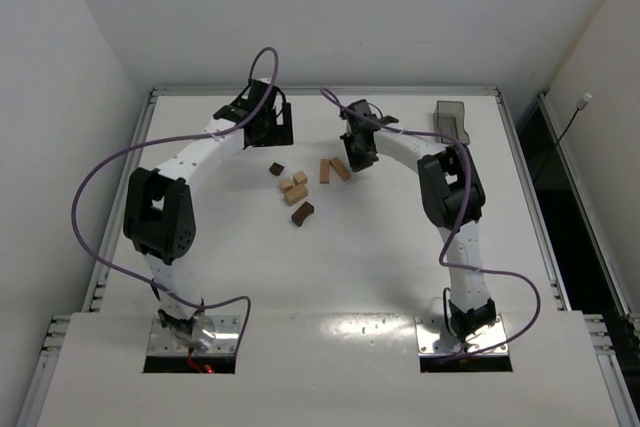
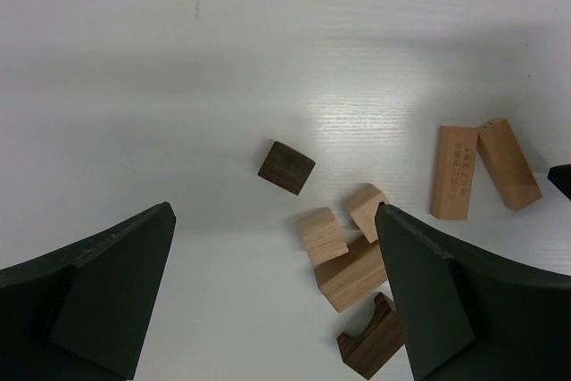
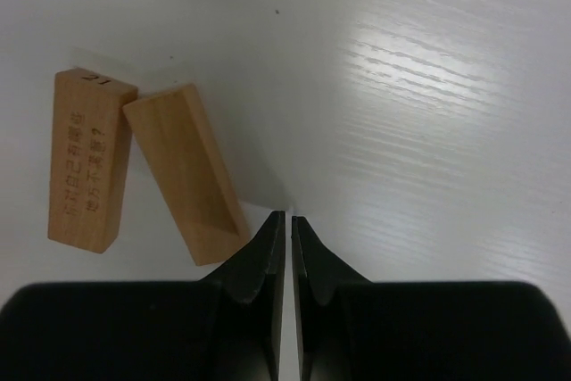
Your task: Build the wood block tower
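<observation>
The white worktop [image 1: 400,277] carried everything, and places here are given from the printed tan bar [image 3: 85,162], lying flat near its middle. The grey tray [image 1: 452,119] stood well off to that bar's right, farther from the arm bases. The left gripper [image 2: 272,216] hung to the bar's left and beyond it, jaws spread wide with nothing between them. The right gripper [image 3: 287,220] sat just right of the bar, jaws pressed together and empty, its tips at one end of the plain tan bar [image 3: 183,171]; contact could not be told. That plain bar lay angled against the printed one. The remaining wood blocks lay loose to the printed bar's left and nearer the bases: a shorter tan bar [image 2: 352,274], a notched dark piece [image 2: 370,345], two tan cubes [image 2: 322,235] and, farthest left, a dark cube [image 2: 286,167].
</observation>
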`<state>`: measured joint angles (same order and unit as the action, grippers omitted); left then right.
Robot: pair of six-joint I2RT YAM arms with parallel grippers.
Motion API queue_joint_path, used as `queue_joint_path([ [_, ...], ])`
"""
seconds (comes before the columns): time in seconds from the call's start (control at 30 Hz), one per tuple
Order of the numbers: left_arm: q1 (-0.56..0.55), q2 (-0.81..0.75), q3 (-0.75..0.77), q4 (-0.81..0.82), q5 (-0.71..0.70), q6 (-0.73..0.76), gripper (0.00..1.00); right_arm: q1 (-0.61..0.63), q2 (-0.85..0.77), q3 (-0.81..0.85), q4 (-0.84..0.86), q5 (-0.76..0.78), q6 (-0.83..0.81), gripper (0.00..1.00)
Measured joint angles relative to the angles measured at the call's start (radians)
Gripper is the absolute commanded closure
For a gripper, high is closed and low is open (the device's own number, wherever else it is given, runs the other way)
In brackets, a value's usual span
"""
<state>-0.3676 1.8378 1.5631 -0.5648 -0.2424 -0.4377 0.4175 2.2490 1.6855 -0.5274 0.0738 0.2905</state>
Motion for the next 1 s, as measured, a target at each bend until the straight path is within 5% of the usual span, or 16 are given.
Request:
queue_joint_path([
  [0.6,0.024,0.0,0.0,0.003,0.037,-0.008,0.06,0.09,0.0,0.0,-0.001,0.012,-0.004,0.88],
  [1.0,0.024,0.004,-0.009,0.005,0.06,-0.012,0.06,0.073,0.0,0.0,-0.002,0.162,-0.002,0.88],
])
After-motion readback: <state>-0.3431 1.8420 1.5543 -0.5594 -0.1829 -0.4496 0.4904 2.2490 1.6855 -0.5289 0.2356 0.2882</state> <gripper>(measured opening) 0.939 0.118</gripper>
